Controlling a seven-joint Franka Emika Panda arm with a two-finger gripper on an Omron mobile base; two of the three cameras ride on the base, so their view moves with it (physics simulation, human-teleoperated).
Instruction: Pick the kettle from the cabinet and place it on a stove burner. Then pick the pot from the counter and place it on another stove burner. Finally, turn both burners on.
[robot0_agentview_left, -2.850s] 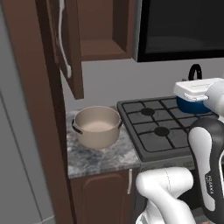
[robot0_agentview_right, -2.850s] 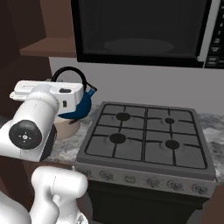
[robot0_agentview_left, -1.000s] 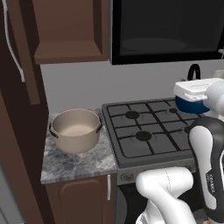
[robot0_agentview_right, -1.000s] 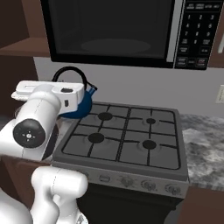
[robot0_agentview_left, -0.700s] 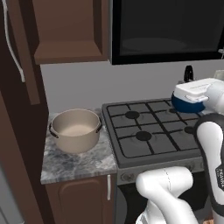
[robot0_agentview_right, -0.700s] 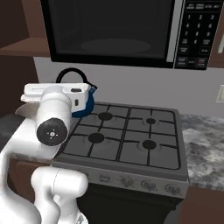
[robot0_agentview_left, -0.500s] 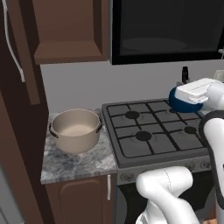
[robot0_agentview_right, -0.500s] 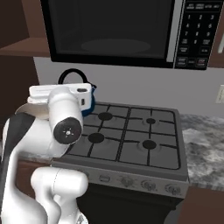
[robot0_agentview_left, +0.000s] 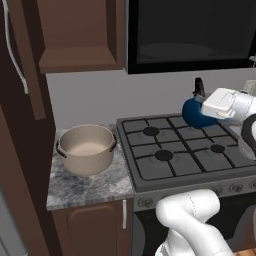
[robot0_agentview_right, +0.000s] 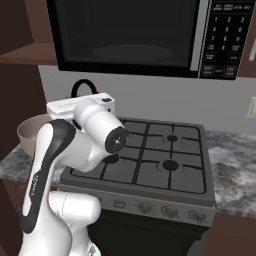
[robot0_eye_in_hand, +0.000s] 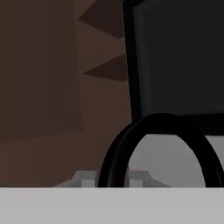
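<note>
The dark-blue kettle (robot0_agentview_left: 194, 113) hangs in the air toward the left side of the stove. My gripper (robot0_agentview_left: 205, 99) is shut on its black arched handle (robot0_eye_in_hand: 161, 131), which also sticks up behind my hand (robot0_agentview_right: 84, 86). Round black burners (robot0_agentview_left: 163, 155) (robot0_agentview_left: 149, 131) (robot0_agentview_right: 170, 164) lie bare under the grates. The beige pot (robot0_agentview_left: 86, 148) stands on the grey counter (robot0_agentview_left: 85, 185) left of the stove, and its rim (robot0_agentview_right: 29, 131) shows behind my arm. The cabinet (robot0_agentview_left: 75, 35) stands open, its door (robot0_agentview_left: 27, 65) swung left.
A black microwave (robot0_agentview_left: 192, 35) hangs over the stove, its keypad (robot0_agentview_right: 225, 40) at the right. Stove knobs (robot0_agentview_right: 170, 212) line the front panel. More grey counter (robot0_agentview_right: 232, 170) runs right of the stove. My white arm (robot0_agentview_right: 55, 165) rises in front of the stove's left side.
My arm has swung forward and carried the kettle toward the stove. The pot and the base have stayed put over the last second.
</note>
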